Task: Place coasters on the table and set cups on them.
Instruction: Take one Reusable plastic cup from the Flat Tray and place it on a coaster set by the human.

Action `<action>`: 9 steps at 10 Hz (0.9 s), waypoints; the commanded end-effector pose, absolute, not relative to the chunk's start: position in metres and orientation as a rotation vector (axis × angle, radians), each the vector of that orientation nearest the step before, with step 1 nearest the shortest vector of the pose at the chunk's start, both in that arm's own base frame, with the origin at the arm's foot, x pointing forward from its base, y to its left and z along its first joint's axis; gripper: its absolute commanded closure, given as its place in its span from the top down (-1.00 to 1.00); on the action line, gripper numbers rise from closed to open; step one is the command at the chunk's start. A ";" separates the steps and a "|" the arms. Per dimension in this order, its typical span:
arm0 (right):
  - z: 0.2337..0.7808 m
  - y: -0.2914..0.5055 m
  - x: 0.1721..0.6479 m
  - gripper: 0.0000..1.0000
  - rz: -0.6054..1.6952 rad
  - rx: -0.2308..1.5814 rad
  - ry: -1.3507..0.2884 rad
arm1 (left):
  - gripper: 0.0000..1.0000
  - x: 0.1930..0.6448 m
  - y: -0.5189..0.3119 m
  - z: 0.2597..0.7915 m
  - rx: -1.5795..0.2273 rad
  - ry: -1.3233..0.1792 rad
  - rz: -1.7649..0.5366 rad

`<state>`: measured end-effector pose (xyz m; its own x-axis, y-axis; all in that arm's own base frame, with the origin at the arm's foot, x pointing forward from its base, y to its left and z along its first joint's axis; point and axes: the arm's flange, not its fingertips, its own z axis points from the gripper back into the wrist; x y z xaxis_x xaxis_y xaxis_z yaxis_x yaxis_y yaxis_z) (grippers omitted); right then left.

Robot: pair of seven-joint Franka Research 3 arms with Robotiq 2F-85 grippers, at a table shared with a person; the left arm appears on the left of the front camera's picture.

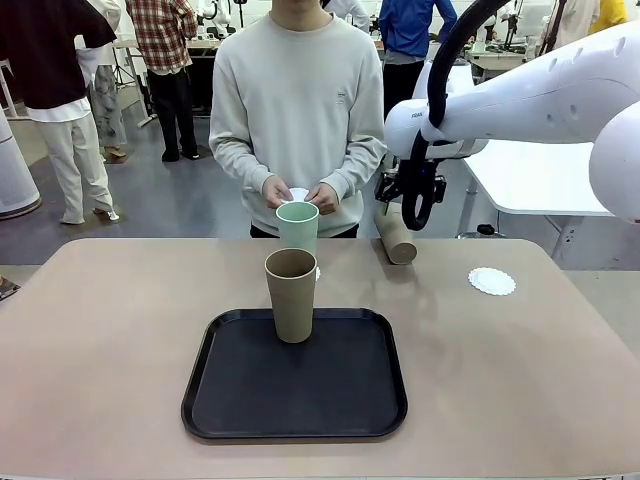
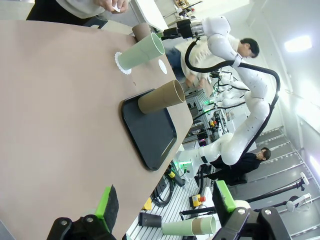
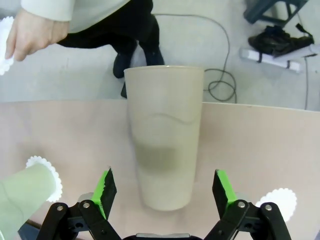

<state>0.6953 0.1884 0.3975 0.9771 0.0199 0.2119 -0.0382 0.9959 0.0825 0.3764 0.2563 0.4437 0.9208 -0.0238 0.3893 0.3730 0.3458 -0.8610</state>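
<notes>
On the beige table [image 1: 120, 330], a mint cup [image 1: 297, 226] stands on a coaster [image 1: 316, 272] near the far edge. One tan cup [image 1: 291, 295] stands in the black tray [image 1: 300, 400]. A second tan cup [image 3: 165, 145] lies on its side on bare table at the far right, between the spread fingers of my open right gripper [image 3: 165, 185], which do not touch it. In the front view that gripper [image 1: 405, 205] hangs just above this cup [image 1: 398, 240]. Another coaster [image 1: 492, 281] lies bare to the right. The person's hands hold a third coaster [image 1: 298, 193]. My left gripper [image 2: 165, 205] is open with nothing between its fingers.
The person stands close behind the table's far edge. The right arm [image 1: 540, 100] reaches in from the right above the lone coaster. A white table [image 1: 540, 180] stands behind on the right. Open tabletop lies left and right of the tray.
</notes>
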 end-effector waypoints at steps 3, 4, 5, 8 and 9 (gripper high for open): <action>0.396 0.188 0.694 1.00 0.064 0.120 -0.176 | 1.00 0.375 0.258 0.446 -1.197 -0.334 -0.267; 0.392 0.188 0.697 1.00 0.060 0.114 -0.172 | 1.00 0.375 0.258 0.446 -1.197 -0.334 -0.267; 0.387 0.187 0.699 1.00 0.057 0.108 -0.164 | 1.00 0.375 0.258 0.446 -1.197 -0.334 -0.267; 0.376 0.192 0.703 1.00 0.059 0.104 -0.158 | 1.00 0.375 0.258 0.446 -1.197 -0.334 -0.267; 0.373 0.194 0.705 1.00 0.059 0.103 -0.151 | 1.00 0.375 0.258 0.446 -1.197 -0.334 -0.267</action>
<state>0.6952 0.1919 0.3741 0.9867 0.0416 0.1571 -0.0574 0.9936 0.0970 0.3764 0.2563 0.4437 0.9208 -0.0238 0.3893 0.3730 0.3458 -0.8610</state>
